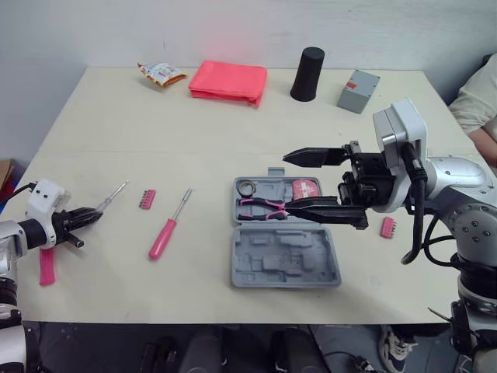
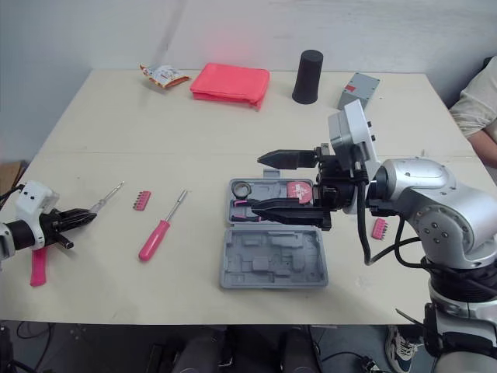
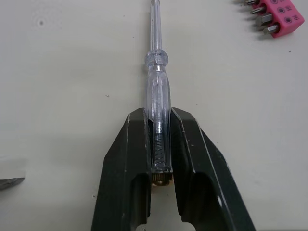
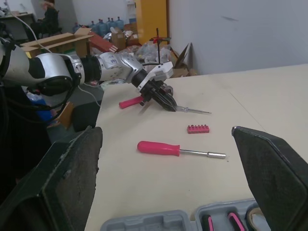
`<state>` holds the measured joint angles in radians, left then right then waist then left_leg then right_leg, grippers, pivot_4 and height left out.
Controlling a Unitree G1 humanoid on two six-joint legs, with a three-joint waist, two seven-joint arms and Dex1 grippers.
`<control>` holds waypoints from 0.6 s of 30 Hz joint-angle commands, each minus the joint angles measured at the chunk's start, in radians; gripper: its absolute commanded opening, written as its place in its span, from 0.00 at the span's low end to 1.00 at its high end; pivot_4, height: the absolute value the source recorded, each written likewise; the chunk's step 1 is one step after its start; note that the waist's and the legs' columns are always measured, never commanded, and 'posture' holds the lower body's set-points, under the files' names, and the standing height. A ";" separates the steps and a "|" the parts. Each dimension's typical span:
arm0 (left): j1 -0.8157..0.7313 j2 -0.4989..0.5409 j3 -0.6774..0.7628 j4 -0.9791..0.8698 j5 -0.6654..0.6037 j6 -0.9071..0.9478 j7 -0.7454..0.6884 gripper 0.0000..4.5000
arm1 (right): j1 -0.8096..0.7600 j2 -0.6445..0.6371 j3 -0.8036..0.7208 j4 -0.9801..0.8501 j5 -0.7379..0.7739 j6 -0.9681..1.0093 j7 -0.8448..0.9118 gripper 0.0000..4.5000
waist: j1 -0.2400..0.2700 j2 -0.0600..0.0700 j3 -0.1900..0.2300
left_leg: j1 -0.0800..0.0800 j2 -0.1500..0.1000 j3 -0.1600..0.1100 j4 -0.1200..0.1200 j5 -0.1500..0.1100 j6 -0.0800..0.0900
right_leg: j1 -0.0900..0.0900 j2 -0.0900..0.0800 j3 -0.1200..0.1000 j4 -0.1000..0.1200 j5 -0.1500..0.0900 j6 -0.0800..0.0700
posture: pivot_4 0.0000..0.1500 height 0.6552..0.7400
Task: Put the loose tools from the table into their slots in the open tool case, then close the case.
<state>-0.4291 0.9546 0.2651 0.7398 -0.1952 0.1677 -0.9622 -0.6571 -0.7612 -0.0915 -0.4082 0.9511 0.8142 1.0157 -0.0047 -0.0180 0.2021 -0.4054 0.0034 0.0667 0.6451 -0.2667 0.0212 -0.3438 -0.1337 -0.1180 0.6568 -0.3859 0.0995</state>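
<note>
L gripper: left gripper (image 3: 159, 118), at the table's L edge, black fingers (image 3: 125, 159) clamped on butt end of clear plastic screwdriver (image 3: 158, 82); spring inside the handle shows betw. the pads.
Held tool: shaft points away from the gripper, toward table centre; lies flat at table level, can't tell if touching.
Near L gripper: pink bit holder (image 1: 147, 199) w/ row of metal bits, just past the screwdriver tip, apart from it; pink flat-handled tool (image 1: 46, 266) on table by the L arm, partly hidden, type unclear.
Mid table: pink-handled nut driver (image 1: 167, 233) w/ metal shaft, lying loose betw. bit holder and case.
R gripper: right gripper (image 1: 289, 183) spread wide, nothing betw. fingers, hovering over the far half of the case.
Case: grey plastic tool case (image 1: 286, 264) open flat on beige table (image 1: 194, 140); near half = bare moulded slots; far half holds pink-and-black pliers (image 1: 260, 206), pink tape measure (image 1: 305, 188), small round item (image 1: 247, 186), can't tell what.
R of case: second pink bit holder (image 1: 387, 227), loose, near case edge, below R arm.
Far edge: folded pink cloth (image 1: 228, 81), black tapered cylinder (image 1: 307, 74), small grey box (image 1: 358, 91), crumpled snack packet (image 1: 161, 73).
R margin: person's light sleeve (image 1: 475, 97) by table corner.
</note>
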 commanded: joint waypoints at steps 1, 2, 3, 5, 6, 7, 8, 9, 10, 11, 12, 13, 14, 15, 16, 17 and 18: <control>0.048 0.055 0.048 -0.212 -0.049 0.042 -0.033 0.01 | 0.015 -0.059 -0.061 -0.040 0.029 0.015 0.013 1.00 | 0.000 -0.001 0.000 | -0.001 0.000 0.000 0.000 0.000 0.000 | 0.000 0.000 0.000 0.000 0.000 0.000 | 1.00 0.95; 0.069 0.063 0.051 -0.291 -0.064 0.067 -0.048 0.01 | 0.022 -0.074 -0.069 -0.039 0.033 0.017 0.016 1.00 | -0.001 -0.002 0.001 | -0.001 0.000 0.000 0.000 0.000 0.000 | 0.000 0.000 0.000 0.000 0.000 0.000 | 1.00 0.95; 0.091 0.074 0.043 -0.402 -0.083 0.096 -0.072 0.01 | 0.033 -0.091 -0.078 -0.039 0.031 0.019 0.021 1.00 | -0.001 -0.002 0.001 | -0.002 0.000 0.000 0.000 0.000 0.001 | 0.000 0.000 0.000 0.000 0.000 0.000 | 1.00 0.95; 0.123 0.096 0.011 -0.587 -0.103 0.141 -0.108 0.01 | 0.073 -0.136 -0.087 -0.037 0.004 0.007 0.049 1.00 | 0.004 -0.003 0.002 | -0.002 0.000 -0.001 0.000 -0.001 0.001 | 0.002 0.000 0.000 -0.002 0.000 0.000 | 1.00 0.95; 0.123 0.105 -0.028 -0.688 -0.115 0.178 -0.128 0.01 | 0.092 -0.156 -0.087 -0.037 -0.011 -0.002 0.062 1.00 | 0.005 -0.003 0.002 | -0.002 -0.001 -0.002 0.000 -0.001 0.001 | 0.002 -0.001 0.000 -0.004 0.000 0.000 | 1.00 0.95; 0.108 0.109 -0.076 -0.782 -0.125 0.224 -0.143 0.01 | 0.113 -0.177 -0.085 -0.035 -0.028 -0.014 0.078 1.00 | 0.006 -0.003 0.002 | -0.002 -0.001 -0.002 0.000 -0.001 0.002 | 0.003 -0.002 0.000 -0.005 0.000 0.000 | 1.00 0.95; 0.066 0.089 -0.137 -0.868 -0.127 0.260 -0.139 0.01 | 0.134 -0.195 -0.080 -0.032 -0.053 -0.029 0.088 1.00 | 0.009 -0.001 0.002 | -0.002 -0.002 -0.002 0.000 -0.002 0.002 | 0.003 -0.002 0.000 -0.008 0.000 0.000 | 1.00 0.95; 0.036 0.075 -0.176 -0.924 -0.127 0.288 -0.134 0.01 | 0.145 -0.206 -0.076 -0.031 -0.067 -0.040 0.093 1.00 | 0.009 0.000 0.003 | -0.002 -0.002 -0.002 0.000 -0.002 0.003 | 0.005 -0.002 0.000 -0.011 0.001 0.002 | 1.00 0.95; -0.016 0.053 -0.228 -0.975 -0.134 0.341 -0.130 0.01 | 0.162 -0.217 -0.077 -0.029 -0.076 -0.044 0.099 1.00 | 0.009 0.001 0.003 | -0.002 -0.003 -0.001 0.000 -0.002 0.003 | 0.005 -0.002 0.001 -0.011 0.001 0.002 | 1.00 0.95; -0.050 0.040 -0.259 -1.005 -0.139 0.381 -0.128 0.01 | 0.171 -0.222 -0.078 -0.029 -0.079 -0.046 0.103 1.00 | 0.008 0.001 0.004 | -0.002 -0.003 0.000 0.000 -0.002 0.004 | 0.005 -0.001 0.001 -0.011 0.002 0.003 | 1.00 0.95; -0.105 0.023 -0.308 -1.035 -0.143 0.427 -0.140 0.01 | 0.195 -0.234 -0.084 -0.033 -0.088 -0.052 0.112 1.00 | 0.006 0.001 0.004 | -0.002 -0.002 0.000 0.000 -0.001 0.004 | 0.005 0.000 0.001 -0.011 0.002 0.004 | 1.00 0.95; -0.144 0.012 -0.342 -1.055 -0.145 0.460 -0.147 0.01 | 0.213 -0.242 -0.087 -0.035 -0.096 -0.057 0.118 1.00 | 0.005 0.001 0.004 | -0.002 -0.002 0.000 0.000 -0.001 0.003 | 0.005 0.001 0.001 -0.012 0.002 0.004 | 1.00 0.95; -0.184 0.000 -0.380 -1.068 -0.145 0.493 -0.157 0.01 | 0.236 -0.253 -0.093 -0.040 -0.105 -0.063 0.124 1.00 | 0.004 0.001 0.004 | -0.002 -0.001 0.000 0.000 0.000 0.003 | 0.005 0.002 0.002 -0.011 0.002 0.004 | 1.00 0.95; -0.230 -0.017 -0.433 -1.079 -0.136 0.526 -0.169 0.01 | 0.272 -0.268 -0.105 -0.045 -0.111 -0.065 0.136 1.00 | 0.003 0.001 0.004 | -0.002 -0.001 0.001 0.000 0.000 0.002 | 0.005 0.003 0.002 -0.011 0.002 0.004 | 1.00 0.95; -0.258 -0.026 -0.466 -1.085 -0.130 0.549 -0.176 0.01 | 0.295 -0.278 -0.113 -0.050 -0.114 -0.065 0.142 1.00 | 0.003 0.001 0.004 | -0.002 0.000 0.001 0.000 0.001 0.002 | 0.004 0.004 0.002 -0.011 0.002 0.004 | 1.00 0.95; -0.299 -0.055 -0.511 -1.091 -0.131 0.579 -0.182 0.01 | 0.331 -0.290 -0.126 -0.052 -0.120 -0.068 0.151 1.00 | 0.005 0.001 0.004 | -0.002 0.000 0.001 -0.001 0.001 0.002 | 0.005 0.005 0.002 -0.010 0.002 0.004 | 1.00 0.95; -0.336 -0.091 -0.552 -1.096 -0.138 0.634 -0.173 0.01 | 0.364 -0.298 -0.138 -0.053 -0.131 -0.077 0.155 1.00 | 0.008 0.001 0.004 | -0.002 0.001 0.001 -0.001 0.001 0.002 | 0.005 0.005 0.002 -0.010 0.002 0.004 | 1.00 0.95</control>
<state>-0.7441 0.8785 -0.2463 -0.3202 -0.3265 0.7484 -1.1319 -0.3007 -1.0431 -0.1871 -0.4323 0.8246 0.7589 1.1554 0.0030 -0.0170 0.2059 -0.4075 0.0038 0.0677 0.6445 -0.2654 0.0234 -0.3389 -0.1286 -0.1165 0.6465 -0.3835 0.1034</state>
